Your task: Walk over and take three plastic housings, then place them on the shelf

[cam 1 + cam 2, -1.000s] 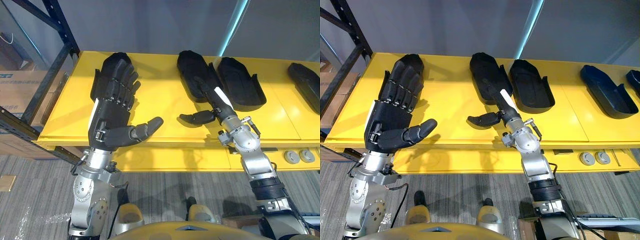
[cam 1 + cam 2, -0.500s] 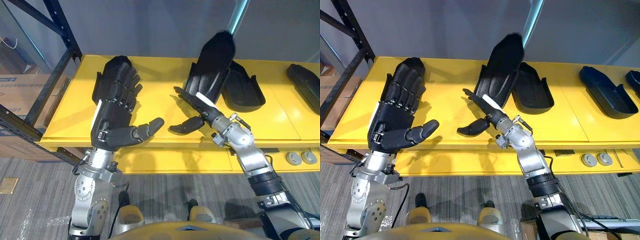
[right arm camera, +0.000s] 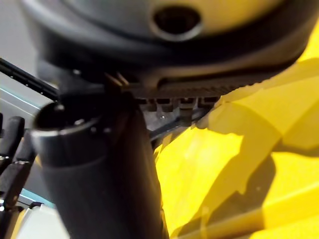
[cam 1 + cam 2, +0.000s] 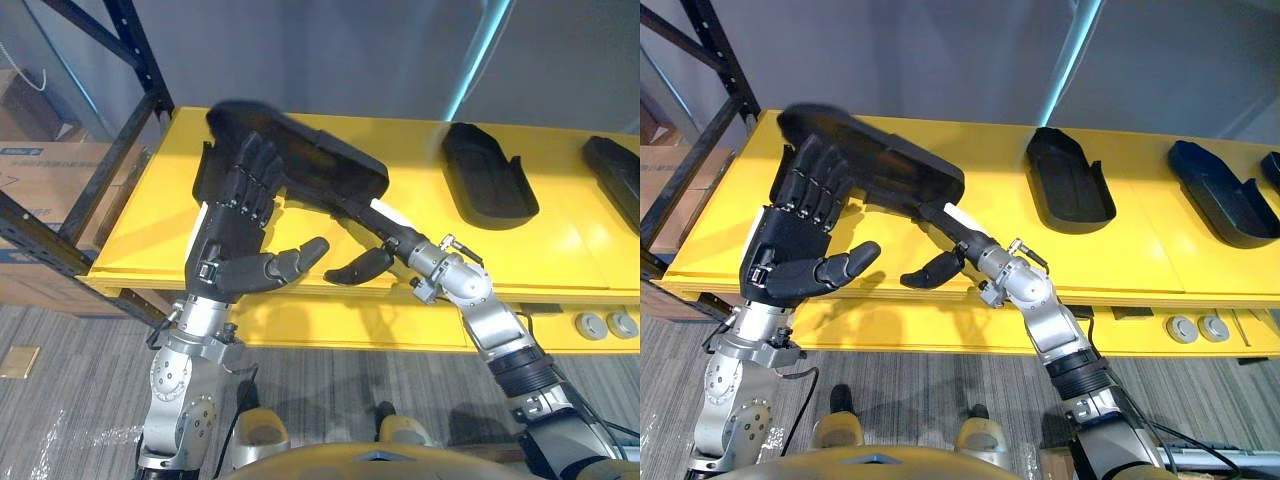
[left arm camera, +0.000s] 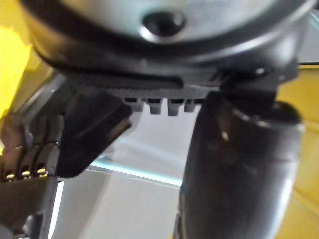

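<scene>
Housing point(image 4: 300, 150) no. 1 mid-carry; by my read none shelved yet.
R hand point(image 4: 408, 242): fingers straight under it, thumb clear, above yellow surface point(image 4: 560, 250), beside my open L hand point(image 4: 225, 245); more housings point(image 4: 487, 185) lie waiting.

One black plastic housing point(image 4: 300, 158) hangs tilted above the yellow table point(image 4: 560, 240) (a long, shallow shell). A second housing point(image 4: 488, 185) lies hollow side up on the table, and a third housing point(image 4: 1220, 195) lies farther right.
</scene>
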